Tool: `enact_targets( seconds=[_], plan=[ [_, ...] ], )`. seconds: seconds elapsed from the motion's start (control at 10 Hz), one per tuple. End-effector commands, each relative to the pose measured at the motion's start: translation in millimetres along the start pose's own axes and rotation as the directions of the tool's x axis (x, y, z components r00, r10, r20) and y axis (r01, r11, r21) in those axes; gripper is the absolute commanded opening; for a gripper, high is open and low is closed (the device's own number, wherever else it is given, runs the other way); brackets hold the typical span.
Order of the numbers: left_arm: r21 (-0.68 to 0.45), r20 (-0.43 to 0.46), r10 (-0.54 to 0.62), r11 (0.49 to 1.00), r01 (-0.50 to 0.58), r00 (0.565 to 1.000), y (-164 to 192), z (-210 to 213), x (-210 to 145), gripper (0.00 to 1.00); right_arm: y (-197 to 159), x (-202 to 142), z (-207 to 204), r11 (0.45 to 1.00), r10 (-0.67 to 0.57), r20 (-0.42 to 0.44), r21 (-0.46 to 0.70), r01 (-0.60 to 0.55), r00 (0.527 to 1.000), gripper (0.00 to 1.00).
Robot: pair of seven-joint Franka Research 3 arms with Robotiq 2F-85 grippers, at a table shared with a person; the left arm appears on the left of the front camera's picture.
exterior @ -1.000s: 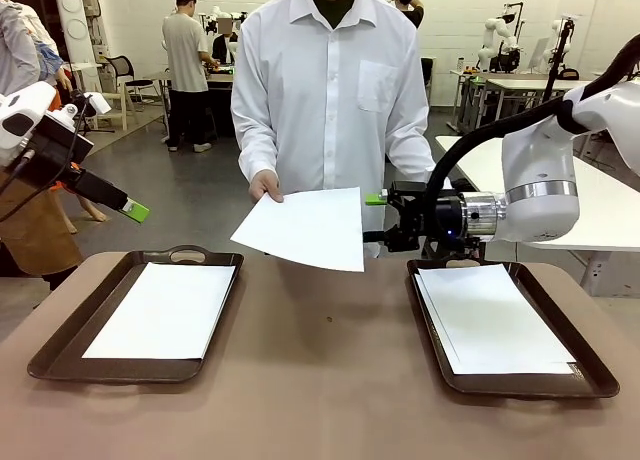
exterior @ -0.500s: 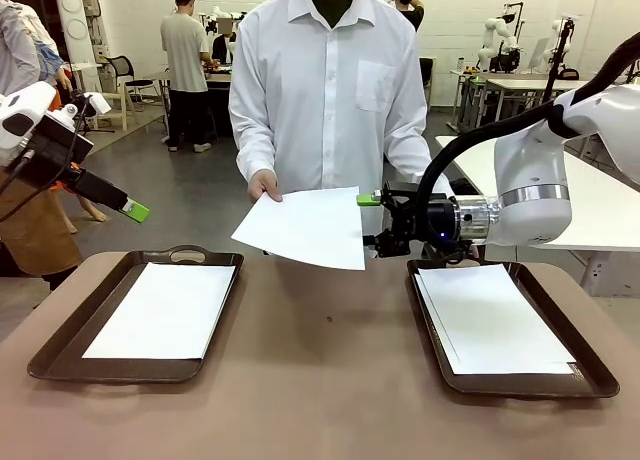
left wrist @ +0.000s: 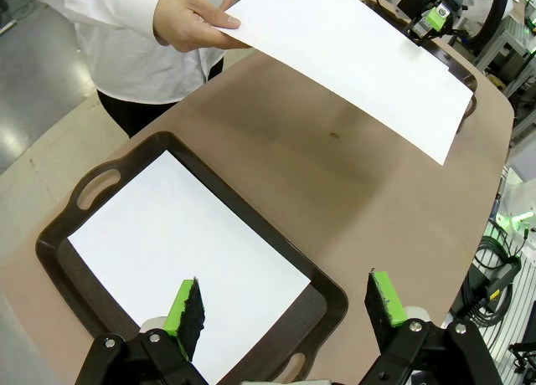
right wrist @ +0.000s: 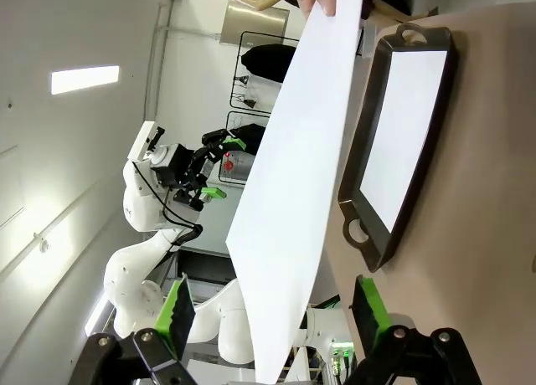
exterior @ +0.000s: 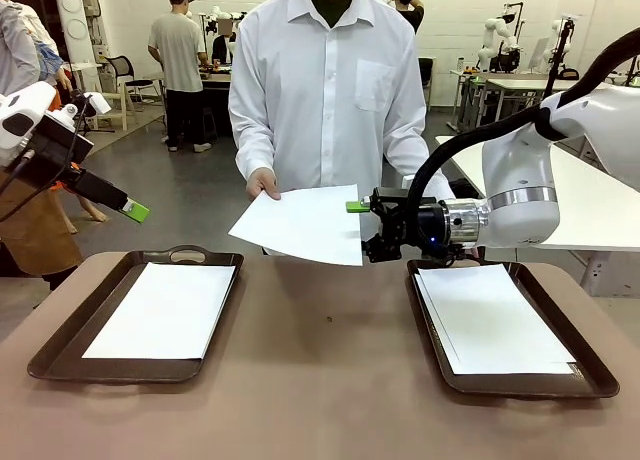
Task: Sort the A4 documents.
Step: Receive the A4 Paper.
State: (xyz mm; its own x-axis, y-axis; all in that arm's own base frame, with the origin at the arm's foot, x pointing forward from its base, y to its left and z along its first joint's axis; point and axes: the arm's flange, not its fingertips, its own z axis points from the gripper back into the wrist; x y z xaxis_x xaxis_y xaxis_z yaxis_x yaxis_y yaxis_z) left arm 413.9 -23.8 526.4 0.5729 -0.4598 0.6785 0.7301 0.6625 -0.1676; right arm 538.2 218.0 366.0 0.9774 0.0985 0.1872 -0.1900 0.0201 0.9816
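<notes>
A person at the far side holds one white A4 document point(exterior: 300, 225) out over the table by its left corner. My right gripper point(exterior: 365, 228) is open, with its green-padded fingers above and below the sheet's right edge. In the right wrist view that document point(right wrist: 293, 192) runs down between the two fingers of the gripper point(right wrist: 273, 310). My left gripper point(left wrist: 286, 301) hangs open and holds nothing, high above the near end of the left tray point(left wrist: 59, 234), where a document point(left wrist: 184, 251) lies flat. More documents point(exterior: 490, 318) lie in the right tray point(exterior: 520, 385).
The brown table point(exterior: 320, 380) is bare between the two dark trays. The person's hand point(left wrist: 188, 21) grips the raised sheet. The left arm point(exterior: 40, 130) stays up at the far left. Other people and tables stand in the background.
My right gripper has moved left toward the held sheet, and its fingers now straddle the sheet's right edge. The left arm has not moved.
</notes>
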Motion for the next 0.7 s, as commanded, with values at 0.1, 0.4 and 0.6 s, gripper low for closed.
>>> enact_targets(
  seconds=[0.1, 0.4, 0.6],
  plan=[
    [0.0, -0.004, -0.008, 1.0, 0.008, 1.0, 0.7, 0.4, -0.8, 1.0, -3.4, 7.9, -7.4, 0.999, 0.039, 0.022, -0.02, -0.038, 0.999, 1.0],
    [0.0, -0.004, -0.008, 1.0, 0.008, 1.0, 0.7, 0.4, -0.8, 1.0, -3.2, 13.1, -16.6, 0.999, 0.04, 0.03, -0.016, -0.039, 0.999, 1.0],
    [0.0, -0.004, -0.008, 1.0, 0.008, 1.0, 0.7, 0.4, -0.8, 1.0, -5.1, 14.8, -22.6, 0.999, 0.035, 0.027, -0.02, -0.034, 0.999, 1.0]
  ],
)
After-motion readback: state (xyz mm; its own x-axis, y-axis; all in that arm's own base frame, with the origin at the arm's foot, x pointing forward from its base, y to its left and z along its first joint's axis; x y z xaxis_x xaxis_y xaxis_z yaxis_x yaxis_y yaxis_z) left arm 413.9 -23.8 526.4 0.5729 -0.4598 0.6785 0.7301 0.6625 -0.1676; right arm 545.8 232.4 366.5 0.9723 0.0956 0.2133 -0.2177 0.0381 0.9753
